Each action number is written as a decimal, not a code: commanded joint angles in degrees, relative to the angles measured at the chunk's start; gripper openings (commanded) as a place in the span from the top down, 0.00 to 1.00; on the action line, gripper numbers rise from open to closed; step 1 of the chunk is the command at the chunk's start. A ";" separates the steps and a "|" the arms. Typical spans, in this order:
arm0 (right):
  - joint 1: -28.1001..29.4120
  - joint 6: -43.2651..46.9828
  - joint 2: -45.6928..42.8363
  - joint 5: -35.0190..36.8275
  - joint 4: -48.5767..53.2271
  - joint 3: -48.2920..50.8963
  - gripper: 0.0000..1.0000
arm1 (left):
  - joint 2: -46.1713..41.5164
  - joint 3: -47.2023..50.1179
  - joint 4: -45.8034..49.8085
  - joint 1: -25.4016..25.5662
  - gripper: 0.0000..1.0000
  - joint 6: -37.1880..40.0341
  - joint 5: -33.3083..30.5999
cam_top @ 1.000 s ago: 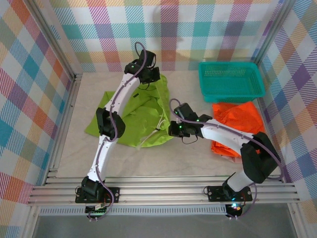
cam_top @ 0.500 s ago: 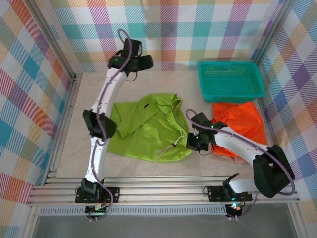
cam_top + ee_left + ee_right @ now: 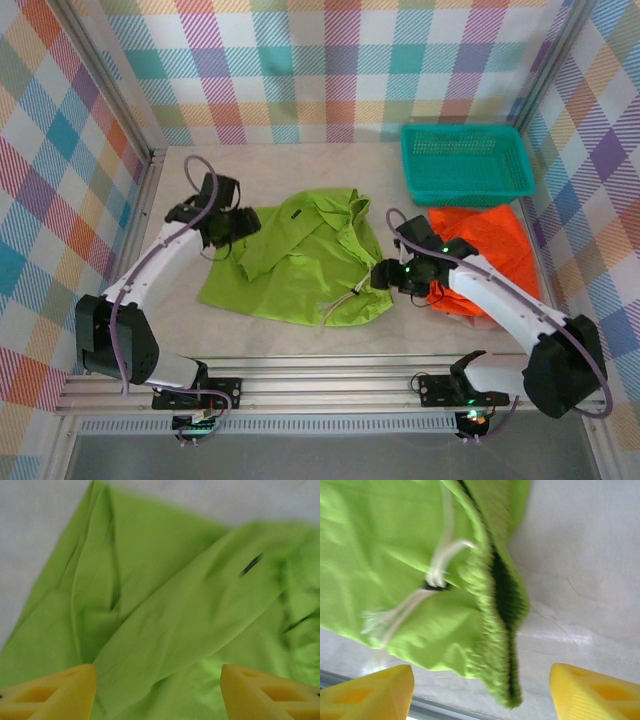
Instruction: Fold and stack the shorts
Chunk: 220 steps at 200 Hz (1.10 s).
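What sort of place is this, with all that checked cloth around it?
Probably a robot test booth, not a home: plaid cloth walls hung on a metal frame, a left arm and right arm bolted to a rail, and lime green shorts as practice laundry.

Lime-green shorts w/ white drawstring, centre. Orange shorts right. Teal basket far right. Counter off-white, faint grey veins. Walls: pastel multicolour plaid.

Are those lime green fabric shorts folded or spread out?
Spread out: the lime green fabric shorts lie wide and rumpled on the table, white drawstring showing.
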<state>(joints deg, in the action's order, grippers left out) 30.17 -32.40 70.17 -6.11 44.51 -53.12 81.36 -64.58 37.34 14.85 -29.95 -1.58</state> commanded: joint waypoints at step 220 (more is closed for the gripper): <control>-5.64 5.63 56.57 8.71 5.47 -61.30 0.66 | 4.05 14.97 -14.14 -1.58 0.99 -9.38 6.47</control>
<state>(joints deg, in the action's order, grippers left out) 24.67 -27.57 125.51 3.40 46.76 -112.20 84.84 -49.58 23.64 13.93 -39.53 4.73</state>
